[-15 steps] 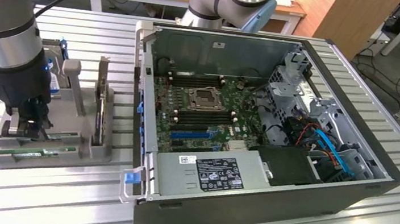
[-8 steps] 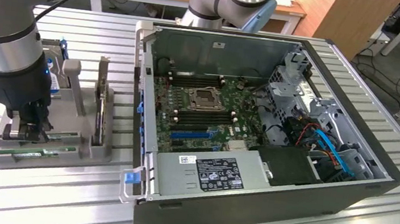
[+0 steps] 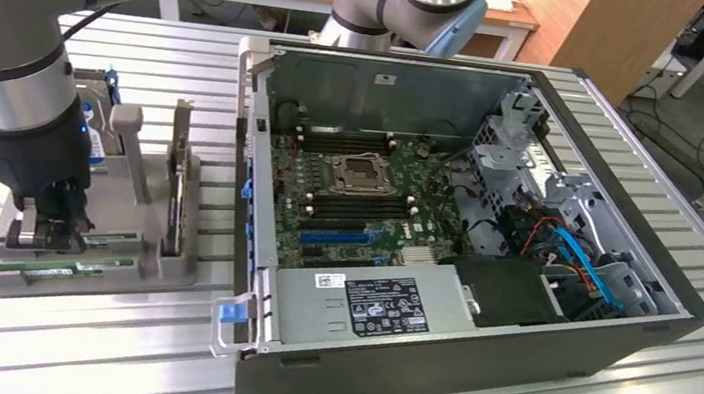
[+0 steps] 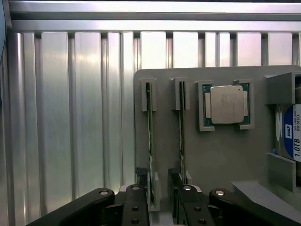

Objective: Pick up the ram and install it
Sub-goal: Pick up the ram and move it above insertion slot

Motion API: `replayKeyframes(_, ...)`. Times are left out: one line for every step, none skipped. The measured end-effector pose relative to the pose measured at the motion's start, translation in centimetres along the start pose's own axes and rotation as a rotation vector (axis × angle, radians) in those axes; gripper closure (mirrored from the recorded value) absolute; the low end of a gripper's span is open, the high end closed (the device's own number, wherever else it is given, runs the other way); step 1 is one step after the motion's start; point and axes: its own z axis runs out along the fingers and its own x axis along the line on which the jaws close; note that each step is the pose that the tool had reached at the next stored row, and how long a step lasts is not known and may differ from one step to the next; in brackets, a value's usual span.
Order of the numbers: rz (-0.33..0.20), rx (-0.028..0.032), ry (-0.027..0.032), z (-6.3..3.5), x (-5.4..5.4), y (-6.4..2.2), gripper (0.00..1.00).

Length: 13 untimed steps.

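Two ram sticks stand on edge in slots of a grey holder [image 4: 211, 155]. In the wrist view one ram [image 4: 150, 132] runs down between my fingers, and the other ram [image 4: 182, 127] lies beside it, its near end behind one finger [image 4: 186, 202]. My gripper [image 4: 161, 200] is open and straddles the first stick's end without clamping it. In the exterior view the gripper [image 3: 50, 225] reaches down onto the holder [image 3: 135, 266] at the exterior view's left, with a green ram edge [image 3: 61, 269] showing just below it.
An open computer case [image 3: 439, 369] stands at the exterior view's right of the holder, its green motherboard [image 3: 353, 187] exposed with long black memory slots [image 3: 332, 139]. The holder also carries a processor chip [image 4: 226, 104] and a hard drive with a blue label [image 4: 292, 136]. Ribbed aluminium table [image 4: 70, 117] lies around.
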Motion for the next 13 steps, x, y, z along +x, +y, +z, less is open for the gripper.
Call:
replayKeyframes(0.0, 0.0001, -0.0001, 0.11, 0.0, 0.0, 0.69)
replayKeyframes(0.0, 0.0001, -0.0001, 0.2, 0.0, -0.01, 0.69)
replayKeyframes(0.0, 0.0, 0.0, 0.28, 0.0, -0.01, 0.69)
replayKeyframes(0.0, 0.0, -0.0001, 0.38, 0.0, -0.01, 0.69)
replayKeyframes(0.0, 0.0, 0.0, 0.46, 0.0, -0.01, 0.69)
replayKeyframes(0.0, 0.0, 0.0, 0.56, 0.0, -0.01, 0.69)
replayKeyframes(0.0, 0.0001, 0.0, 0.65, 0.0, -0.02, 0.69)
replayKeyframes(0.0, 0.0, 0.0, 0.73, 0.0, -0.02, 0.69)
replayKeyframes(0.0, 0.0, 0.0, 0.82, 0.0, -0.02, 0.69)
replayKeyframes(0.0, 0.0, 0.0, 0.91, 0.0, -0.02, 0.69)
replayKeyframes(0.0, 0.0001, -0.0001, 1.0, 0.0, -0.03, 0.69)
replayKeyframes(0.0, 0.0001, 0.0, 1.09, 0.0, -0.03, 0.69)
replayKeyframes(0.0, 0.0, 0.0, 1.17, 0.0, -0.03, 0.69)
